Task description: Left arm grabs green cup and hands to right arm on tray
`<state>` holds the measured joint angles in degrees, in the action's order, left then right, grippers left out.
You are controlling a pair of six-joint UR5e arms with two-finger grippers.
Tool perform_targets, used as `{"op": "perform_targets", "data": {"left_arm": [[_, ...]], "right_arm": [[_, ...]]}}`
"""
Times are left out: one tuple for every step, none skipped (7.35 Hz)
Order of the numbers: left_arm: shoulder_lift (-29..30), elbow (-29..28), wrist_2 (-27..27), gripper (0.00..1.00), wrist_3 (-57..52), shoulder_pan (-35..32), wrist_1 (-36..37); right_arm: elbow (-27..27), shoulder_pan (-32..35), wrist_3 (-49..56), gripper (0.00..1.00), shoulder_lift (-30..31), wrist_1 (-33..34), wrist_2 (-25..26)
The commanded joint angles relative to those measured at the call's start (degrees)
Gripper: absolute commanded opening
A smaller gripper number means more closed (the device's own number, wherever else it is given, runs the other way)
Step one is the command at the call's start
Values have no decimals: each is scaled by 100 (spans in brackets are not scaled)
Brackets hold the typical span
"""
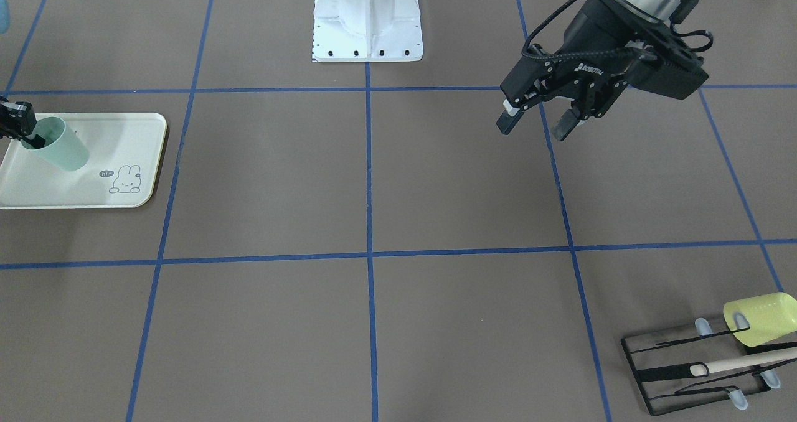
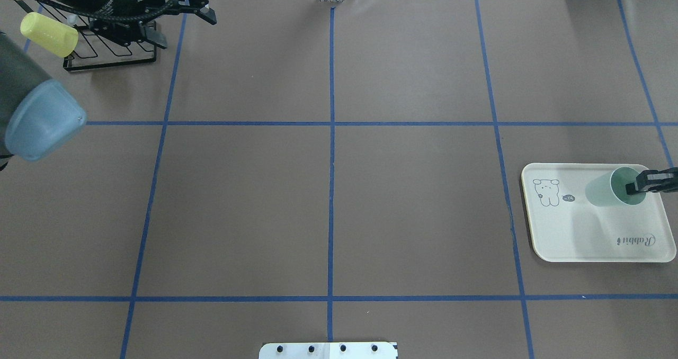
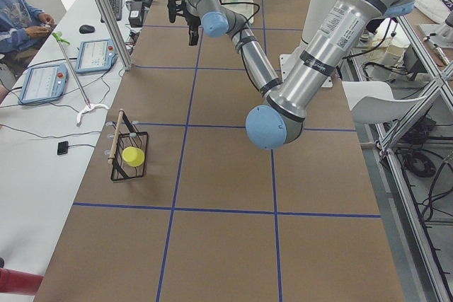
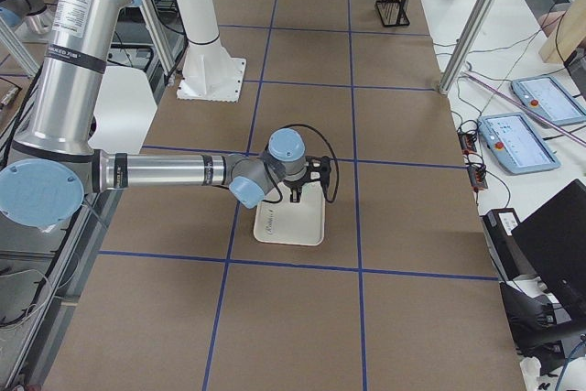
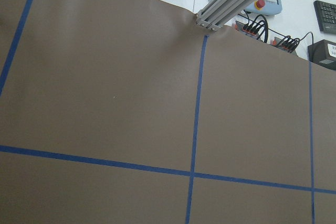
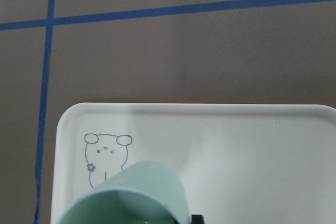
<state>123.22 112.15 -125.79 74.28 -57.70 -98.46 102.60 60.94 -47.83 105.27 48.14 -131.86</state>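
The pale mint-green cup (image 1: 59,143) stands over the cream tray (image 1: 134,129) near its far corner, away from the bunny drawing (image 1: 126,180). My right gripper (image 1: 18,126) is shut on the cup's rim, with one finger inside the mouth; it also shows in the overhead view (image 2: 649,181) on the cup (image 2: 609,189) over the tray (image 2: 593,237). I cannot tell whether the cup's base touches the tray. The right wrist view shows the cup (image 6: 142,192) just above the tray (image 6: 236,145). My left gripper (image 1: 538,123) is open and empty, raised well away on the other side of the table.
A black wire rack (image 1: 685,372) holds a yellow-green cup (image 1: 759,318) and a wooden stick (image 1: 747,361) at the table's far corner on my left side. The robot's white base (image 1: 367,17) stands mid-table at the near edge. Blue tape lines grid the brown table.
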Motion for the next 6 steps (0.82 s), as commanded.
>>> {"op": "perform_targets", "data": {"left_arm": [[0,0,2,100,8,13,2],[0,0,2,100,8,22,2],[0,0,2,100,8,30,2],[0,0,2,100,8,30,2],[0,-9,2,100,8,30,2],[0,-9,2,100,8,30,2]], "right_arm": [[-3,-205,11,0,-86,379,125],[-12,-292,11,0,-77,406,125],[-38,-398,11,0,-77,406,143],[-47,-459,11,0,-77,406,143],[-56,-477,11,0,-77,415,143],[-56,-452,11,86,-77,459,134]]}}
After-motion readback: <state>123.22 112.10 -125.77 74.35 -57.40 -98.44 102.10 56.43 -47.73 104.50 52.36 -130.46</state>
